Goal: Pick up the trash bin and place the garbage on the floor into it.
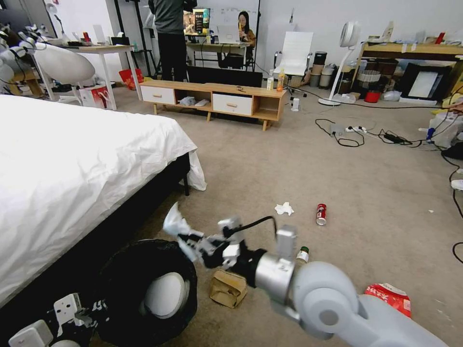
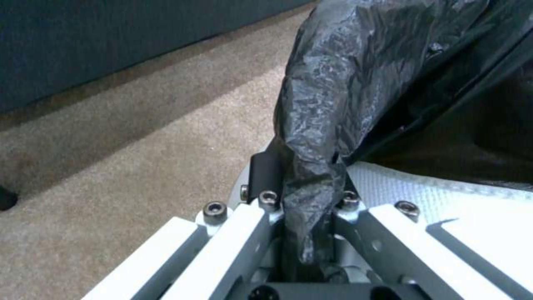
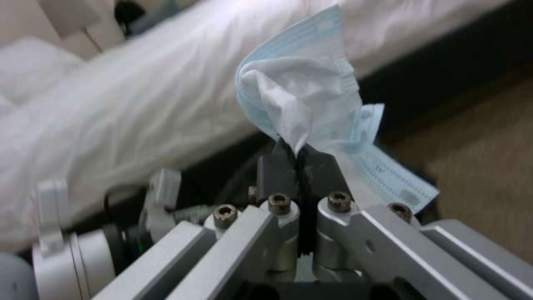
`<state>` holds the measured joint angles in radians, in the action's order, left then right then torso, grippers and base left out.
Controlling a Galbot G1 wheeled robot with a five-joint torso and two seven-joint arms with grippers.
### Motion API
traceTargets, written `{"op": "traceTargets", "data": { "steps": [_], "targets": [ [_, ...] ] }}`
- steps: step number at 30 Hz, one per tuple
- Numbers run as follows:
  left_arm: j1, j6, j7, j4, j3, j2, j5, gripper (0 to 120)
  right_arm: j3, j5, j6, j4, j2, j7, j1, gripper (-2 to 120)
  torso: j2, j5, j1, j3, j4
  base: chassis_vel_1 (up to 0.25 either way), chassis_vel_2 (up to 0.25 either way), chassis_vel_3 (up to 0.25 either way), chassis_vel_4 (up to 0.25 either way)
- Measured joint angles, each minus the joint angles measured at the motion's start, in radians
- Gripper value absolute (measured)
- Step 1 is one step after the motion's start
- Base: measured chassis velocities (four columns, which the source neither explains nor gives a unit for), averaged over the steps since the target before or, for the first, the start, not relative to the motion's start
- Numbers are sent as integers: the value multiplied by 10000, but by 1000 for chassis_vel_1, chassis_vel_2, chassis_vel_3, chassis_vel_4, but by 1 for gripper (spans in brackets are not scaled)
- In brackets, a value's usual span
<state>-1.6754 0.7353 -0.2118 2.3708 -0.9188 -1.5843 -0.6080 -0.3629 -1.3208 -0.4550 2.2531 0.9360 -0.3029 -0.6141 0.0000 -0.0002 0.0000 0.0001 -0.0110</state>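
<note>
Bed [image 1: 72, 164], white crumpled sheet, beside beige short-pile floor [image 1: 299, 164]. Trash bin [image 1: 159, 289], round, crinkled black liner, tilted; left gripper [image 2: 302, 196] clenched on its bagged rim. Right gripper [image 3: 300, 166] pinches limp pleated face mask [image 1: 174, 222] just above the bin. Risk: light mask may drift past the tilted mouth, or the slick liner may slip.

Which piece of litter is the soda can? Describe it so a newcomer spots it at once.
Start at the white bed and look across the floor past its foot. The soda can lies on its side on open carpet, right of the crumpled tissue. It is the one red metal cylinder; the red snack wrapper nearer the robot is flat.
</note>
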Motion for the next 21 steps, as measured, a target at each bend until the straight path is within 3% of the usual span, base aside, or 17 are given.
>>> {"op": "traceTargets", "data": {
  "steps": [21],
  "targets": [
    [41,0,28,35,-117,148,-85,2,-2186,292,-532,-1367,564,-467,727,0,0,1,0,-1,1,0,0,0,0]
  ]
}}
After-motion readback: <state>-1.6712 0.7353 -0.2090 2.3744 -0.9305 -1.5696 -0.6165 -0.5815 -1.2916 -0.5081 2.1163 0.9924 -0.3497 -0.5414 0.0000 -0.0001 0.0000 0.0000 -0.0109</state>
